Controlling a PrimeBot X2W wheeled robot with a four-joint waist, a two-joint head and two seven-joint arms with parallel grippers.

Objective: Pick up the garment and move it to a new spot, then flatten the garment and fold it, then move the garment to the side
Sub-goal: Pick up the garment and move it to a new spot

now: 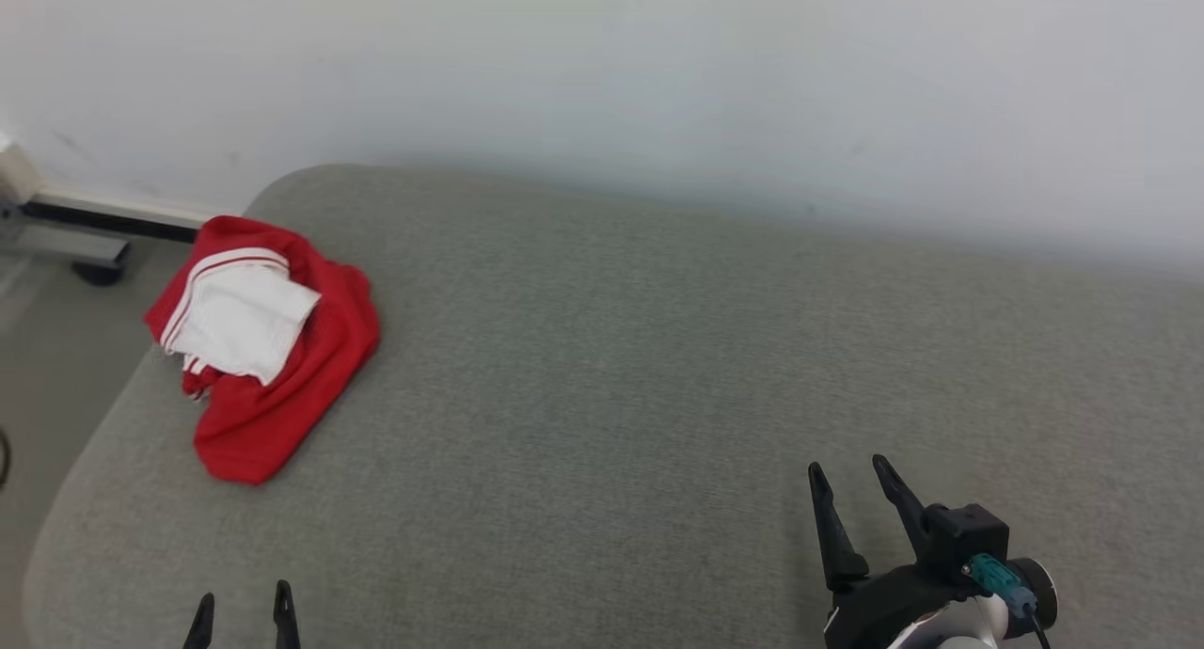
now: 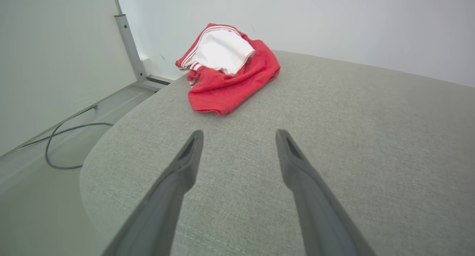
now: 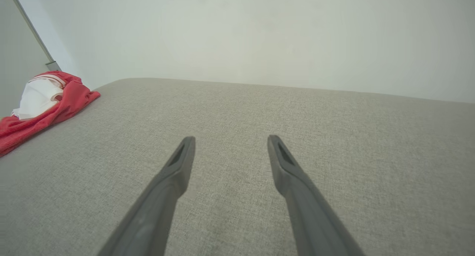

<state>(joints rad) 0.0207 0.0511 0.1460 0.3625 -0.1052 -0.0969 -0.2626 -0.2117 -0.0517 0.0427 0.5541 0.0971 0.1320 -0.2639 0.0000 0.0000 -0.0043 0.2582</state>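
The garment [image 1: 273,367] is a crumpled red piece with a white, red-striped part on top, lying at the far left corner of the grey cushioned surface [image 1: 658,367]. In the left wrist view the garment [image 2: 226,74] lies straight ahead of my left gripper [image 2: 239,135], which is open and empty, well short of it. My left gripper [image 1: 243,597] peeks in at the bottom left of the head view. My right gripper [image 1: 847,470] hovers open and empty at the lower right, far from the garment [image 3: 41,104], which sits at the left edge of the right wrist view beyond my right gripper [image 3: 230,139].
A pale wall [image 1: 658,75] runs behind the surface. Off the left edge the floor [image 2: 33,181] drops away, with a dark cable [image 2: 55,144] and a metal frame post [image 2: 130,44]. The surface's rounded left edge [image 1: 85,461] lies close to the garment.
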